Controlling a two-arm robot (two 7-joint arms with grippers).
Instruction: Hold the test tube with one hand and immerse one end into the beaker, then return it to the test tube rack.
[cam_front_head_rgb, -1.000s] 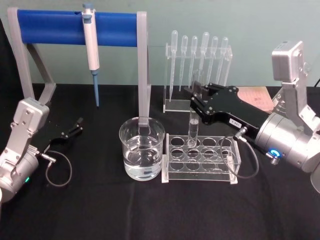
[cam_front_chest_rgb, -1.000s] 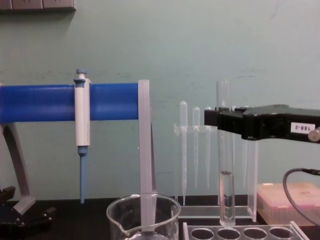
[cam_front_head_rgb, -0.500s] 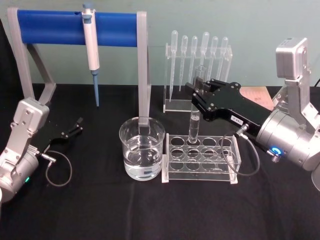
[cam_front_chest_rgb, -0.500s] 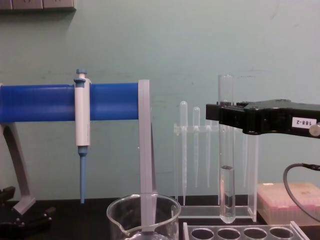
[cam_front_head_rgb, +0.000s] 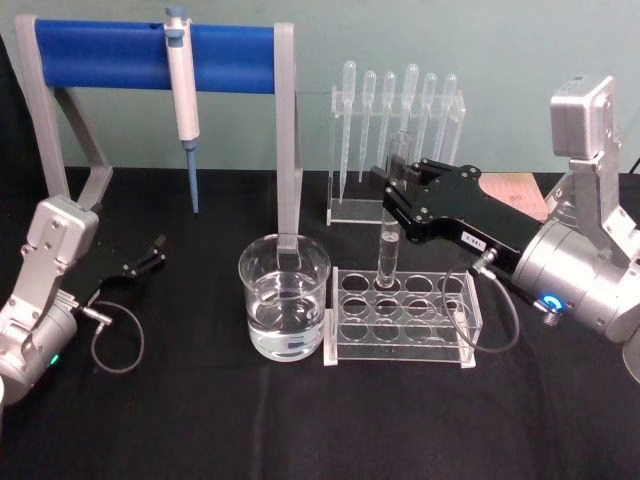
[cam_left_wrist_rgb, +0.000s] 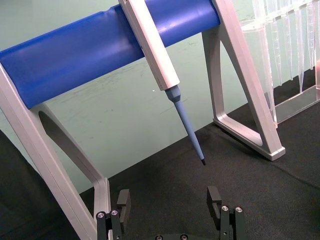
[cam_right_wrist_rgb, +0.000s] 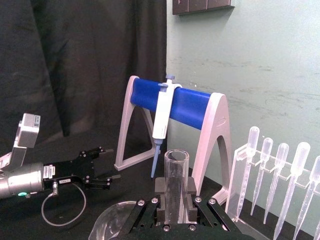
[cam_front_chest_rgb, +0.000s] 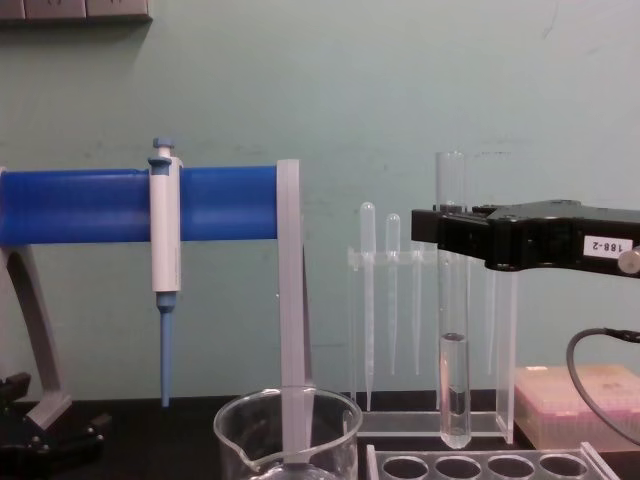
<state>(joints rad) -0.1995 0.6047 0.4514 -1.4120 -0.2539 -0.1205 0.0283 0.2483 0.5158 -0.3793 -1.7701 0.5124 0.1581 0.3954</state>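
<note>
- Test tube (cam_front_chest_rgb: 453, 390) hangs upright in the right claw (cam_front_chest_rgb: 445, 228), which is clamped on its upper part, probably so the liquid in its lower part cannot spill. Its rounded bottom sits just above the test tube rack (cam_front_head_rgb: 400, 357).
- Beaker (cam_front_head_rgb: 247, 300), beside the rack on the counter (cam_front_head_rgb: 200, 420), looks about half full of clear liquid.
- Left claw (cam_left_wrist_rgb: 170, 205) rests spread open and empty at the counter's left.

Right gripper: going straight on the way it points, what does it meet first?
Probably the stand's grey post, near the blue bar's end. The right gripper, shut on the tube, points toward it; depth is unclear. Left gripper sits parked, far left.
</note>
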